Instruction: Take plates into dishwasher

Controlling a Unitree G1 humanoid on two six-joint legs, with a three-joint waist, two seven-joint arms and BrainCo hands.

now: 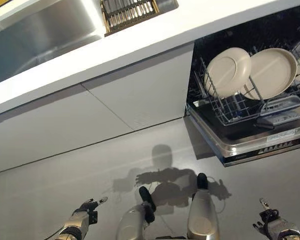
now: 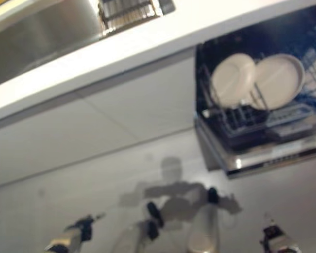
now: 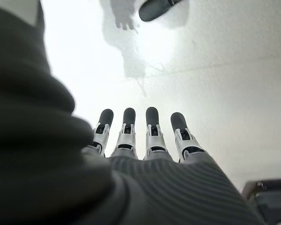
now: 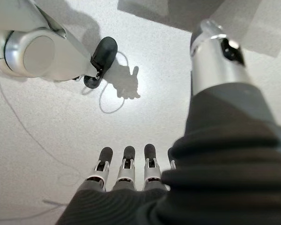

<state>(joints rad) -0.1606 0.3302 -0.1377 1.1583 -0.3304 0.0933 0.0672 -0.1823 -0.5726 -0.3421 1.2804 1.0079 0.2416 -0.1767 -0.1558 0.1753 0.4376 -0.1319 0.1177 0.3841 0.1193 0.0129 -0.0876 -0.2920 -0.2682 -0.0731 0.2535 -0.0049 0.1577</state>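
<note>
- Overhead, two cream plates stood on edge in the wire rack [image 1: 225,112] of the open dishwasher [image 1: 260,145], at the right of the head views.
- Left plate [image 1: 228,71] overlapped the front of the right plate [image 1: 273,73]; both leaned in the rack tines, touching or nearly so, could not tell which.
- Dishwasher door panel [image 1: 270,142] hung out over the floor [image 1: 65,190], under the rack.
- White worktop [image 1: 140,42] ran across the top, with a steel sink [image 1: 45,35] set in it at the left.
- Slatted drainer tray [image 1: 127,12] sat in the sink's right end, just beside the basin.
- Plain white cabinet fronts [image 1: 135,95] filled the space below the worktop, left of the dishwasher.
- Left robot hand [image 3: 145,136] was low at the lower left, fingers straight and spread, holding nothing, only bare floor past them.
- Right robot hand [image 4: 126,168] was low at the lower right, fingers straight, empty too.
- Both robot hands were well apart from the plates and the rack; nothing lay between them and the dishwasher.
- Small dark box edge [image 3: 271,197] showed in the corner of the left wrist view, too cut off to tell what.
</note>
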